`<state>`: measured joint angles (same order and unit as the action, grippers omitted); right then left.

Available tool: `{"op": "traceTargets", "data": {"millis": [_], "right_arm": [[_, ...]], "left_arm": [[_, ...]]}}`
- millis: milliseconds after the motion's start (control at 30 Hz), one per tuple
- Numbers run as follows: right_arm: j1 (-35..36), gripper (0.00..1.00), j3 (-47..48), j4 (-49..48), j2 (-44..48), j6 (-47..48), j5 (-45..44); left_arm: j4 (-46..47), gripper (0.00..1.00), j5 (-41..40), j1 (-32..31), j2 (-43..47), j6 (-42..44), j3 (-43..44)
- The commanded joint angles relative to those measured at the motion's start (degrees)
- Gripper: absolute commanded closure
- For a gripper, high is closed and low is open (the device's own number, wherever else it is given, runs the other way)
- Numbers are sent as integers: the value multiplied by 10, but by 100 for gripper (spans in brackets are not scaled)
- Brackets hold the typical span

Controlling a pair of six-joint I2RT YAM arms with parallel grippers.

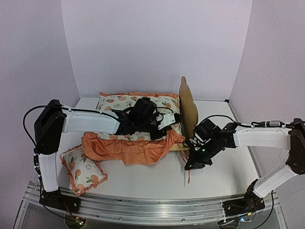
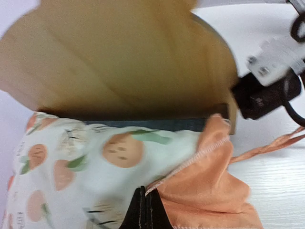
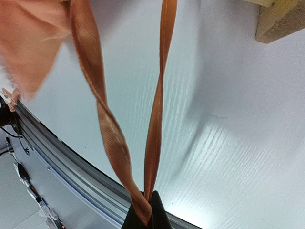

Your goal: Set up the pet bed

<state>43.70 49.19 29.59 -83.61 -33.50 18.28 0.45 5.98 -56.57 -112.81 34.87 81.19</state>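
The left gripper [image 2: 143, 210] is fully closed on the cushion [image 2: 95, 157], pinching it where the fruit print meets the orange ruffle [image 2: 209, 191]. Just beyond it stands the bed [image 2: 119, 57], its wooden end upright and a strip of dark base showing past the cushion's edge. The right gripper [image 3: 145, 214] is closed on two twisted strands of orange ribbon [image 3: 112, 133] over the tabletop [image 3: 238, 119]. A wooden corner of the bed is ahead, to its right. A pillow [image 1: 83, 169] lies well behind the left gripper.

Light plywood pet bed [image 1: 188, 108] on table [image 1: 228, 179] (rounded headboard upright, right end)
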Motion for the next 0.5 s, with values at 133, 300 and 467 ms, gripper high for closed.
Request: {"op": "traceTargets", "data": {"millis": [133,300,467], "right_arm": [[7,100,11,119,-5,76,11],[12,100,47,141,22,101,27],[12,100,65,146,36,89,43]], "left_arm": [[-23,100,-25,31,50,21,68],[6,100,-43,54,35,45,53],[-3,89,-14,59,21,93,31]]}}
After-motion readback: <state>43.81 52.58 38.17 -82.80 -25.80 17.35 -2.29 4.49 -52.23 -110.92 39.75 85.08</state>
